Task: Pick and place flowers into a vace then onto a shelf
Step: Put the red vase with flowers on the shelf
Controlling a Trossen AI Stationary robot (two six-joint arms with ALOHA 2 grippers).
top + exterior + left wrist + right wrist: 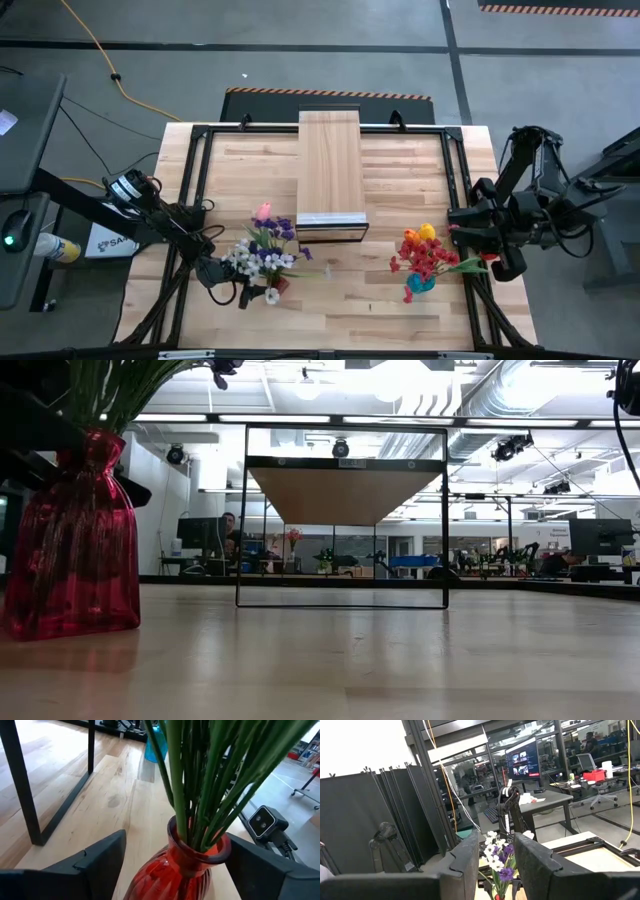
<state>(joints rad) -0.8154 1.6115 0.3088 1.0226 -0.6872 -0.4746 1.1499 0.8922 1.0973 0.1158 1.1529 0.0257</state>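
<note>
A red glass vase (170, 875) stands on the table near its front left and holds purple, white and pink flowers (265, 250) on green stems (210, 780). My left gripper (250, 288) is open, one finger on each side of the vase's shoulder, coming at it level from the table's left. The same vase (75, 550) stands on its base in the low view. A blue vase (420, 283) with red, orange and yellow tulips (425, 255) stands at the front right. My right gripper (457, 228) waits raised over the table's right edge, open with a narrow gap and nothing in it. My left gripper has its two fingers (100, 862) beside the red vase just below its neck (200, 852). Whether they touch the glass, I cannot tell.
The pale wood shelf (330, 170) stands raised on a black frame (240, 520) at the middle back of the table. A black frame rail (60, 815) lies on the table near the red vase. A person sits at desks in the room beyond.
</note>
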